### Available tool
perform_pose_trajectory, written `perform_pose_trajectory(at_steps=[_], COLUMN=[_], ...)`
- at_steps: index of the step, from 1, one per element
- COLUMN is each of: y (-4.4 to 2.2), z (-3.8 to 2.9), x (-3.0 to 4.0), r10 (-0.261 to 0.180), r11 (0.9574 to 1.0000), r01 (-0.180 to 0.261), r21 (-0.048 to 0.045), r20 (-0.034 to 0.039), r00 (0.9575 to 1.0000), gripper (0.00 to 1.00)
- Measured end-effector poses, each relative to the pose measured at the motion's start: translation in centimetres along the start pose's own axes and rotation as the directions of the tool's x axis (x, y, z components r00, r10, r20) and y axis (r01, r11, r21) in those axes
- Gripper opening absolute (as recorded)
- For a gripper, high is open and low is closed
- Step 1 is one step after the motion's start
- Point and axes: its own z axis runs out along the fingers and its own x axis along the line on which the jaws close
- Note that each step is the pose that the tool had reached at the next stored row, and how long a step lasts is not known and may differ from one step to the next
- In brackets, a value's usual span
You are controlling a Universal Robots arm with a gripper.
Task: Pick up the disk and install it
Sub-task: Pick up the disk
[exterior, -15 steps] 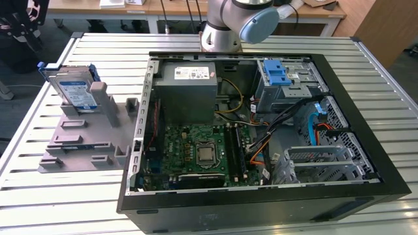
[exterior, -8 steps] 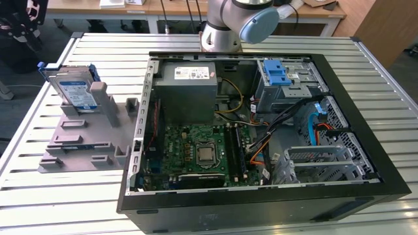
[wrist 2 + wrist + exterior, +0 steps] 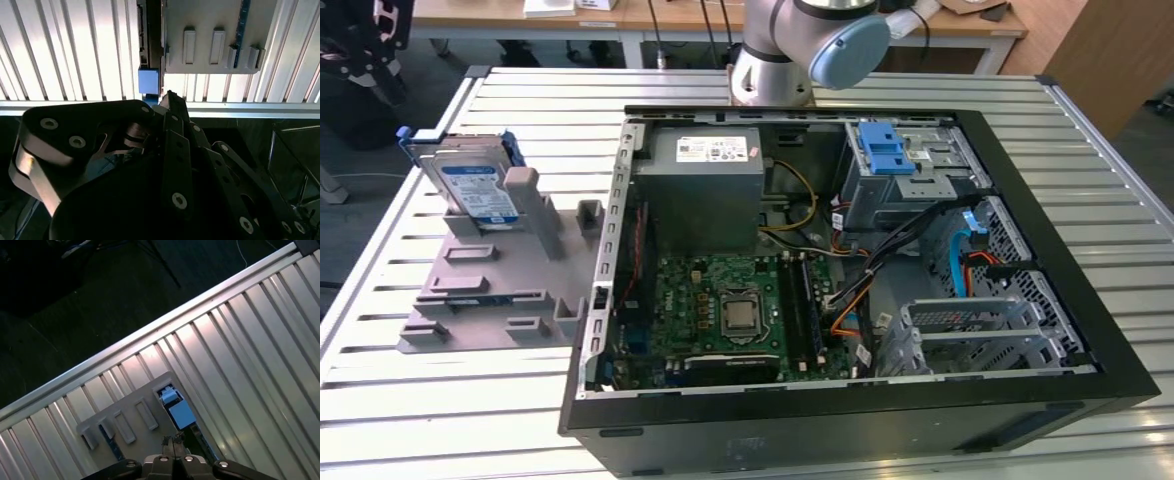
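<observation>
A: A slatted metal desk [image 3: 1067,140] — what sits on it?
B: On the exterior view's left, the disk [image 3: 474,185] stands on edge in a grey holder [image 3: 494,290], likely so its sides can be gripped. To the right lies the computer case [image 3: 854,420], side off, which leaves the drive bay [image 3: 921,180] reachable.
A: And the gripper [image 3: 172,441]?
B: In the first wrist view it hangs over the holder — jaws closed on nothing.

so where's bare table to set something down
Bare slatted metal table between the grey plastic fixture and the near edge, and the strip on the exterior view's right of the open black computer case. Inside the case is crowded.
</observation>
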Motion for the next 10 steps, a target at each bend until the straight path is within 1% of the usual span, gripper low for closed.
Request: perform_pose_trajectory(at_steps=[5,10], y=[0.00,0.00], z=[0.00,0.00], x=[0.00,0.00], r10=[-0.040,-0.085], r11=[0.9992,0.9964], r01=[0.040,0.085], r21=[-0.0004,-0.0010], r20=[-0.0017,-0.0035], r00=[0.9992,0.9964], gripper=[0.11,0.11])
